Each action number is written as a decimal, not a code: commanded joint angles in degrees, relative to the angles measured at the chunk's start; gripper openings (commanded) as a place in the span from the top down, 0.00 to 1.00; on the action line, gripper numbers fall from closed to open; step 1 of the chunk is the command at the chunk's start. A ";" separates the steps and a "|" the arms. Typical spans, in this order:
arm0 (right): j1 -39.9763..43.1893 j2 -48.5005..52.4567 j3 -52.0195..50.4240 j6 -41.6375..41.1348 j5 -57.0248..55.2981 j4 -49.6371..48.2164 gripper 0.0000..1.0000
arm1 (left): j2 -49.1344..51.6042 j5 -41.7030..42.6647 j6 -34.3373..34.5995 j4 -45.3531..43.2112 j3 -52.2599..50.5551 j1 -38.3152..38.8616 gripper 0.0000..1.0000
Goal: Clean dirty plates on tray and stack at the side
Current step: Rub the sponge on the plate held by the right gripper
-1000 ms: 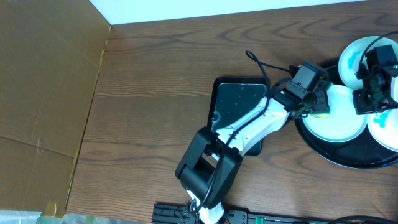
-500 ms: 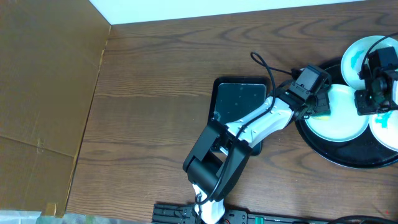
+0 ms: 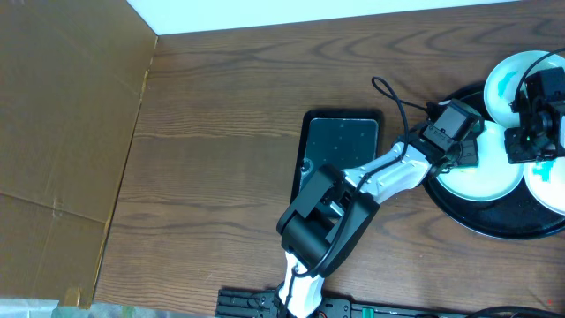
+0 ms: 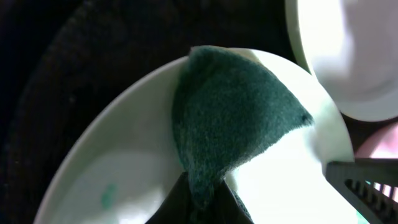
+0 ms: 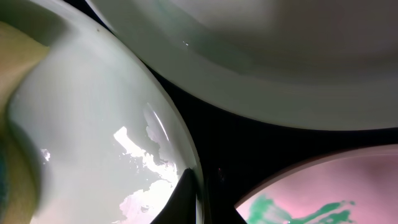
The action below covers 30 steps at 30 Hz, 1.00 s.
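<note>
Three dirty plates lie on the round black tray point(image 3: 490, 223). My left gripper point(image 3: 461, 152) is over the middle plate point(image 3: 485, 177), shut on a green sponge point(image 4: 230, 118) that presses on the plate's white face point(image 4: 124, 162). A small teal smear point(image 4: 109, 194) lies left of the sponge. My right gripper point(image 3: 516, 148) is shut on that plate's right rim point(image 5: 189, 180), one finger on the inside of the rim. The far plate point(image 3: 510, 81) and the right plate point(image 5: 298, 202) carry teal smears.
A rectangular black tray point(image 3: 340, 141) lies left of the round tray, partly under my left arm. Brown cardboard point(image 3: 62, 115) covers the table's left side. The far plate point(image 5: 280, 62) overlaps close above the held one.
My left gripper has slid right with the sponge, from the middle plate's left edge further onto it. The right gripper and the plates have stayed put.
</note>
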<state>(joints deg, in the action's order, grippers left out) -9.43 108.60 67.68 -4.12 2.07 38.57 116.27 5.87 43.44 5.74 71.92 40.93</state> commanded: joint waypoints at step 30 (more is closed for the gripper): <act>0.35 0.81 -1.22 1.20 -0.09 -1.11 0.99 | -6.64 -12.09 -3.82 -3.23 -0.24 -0.92 0.93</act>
<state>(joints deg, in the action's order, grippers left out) -9.43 108.60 67.64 -4.10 3.29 37.67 106.69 -11.27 30.98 1.83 71.70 39.88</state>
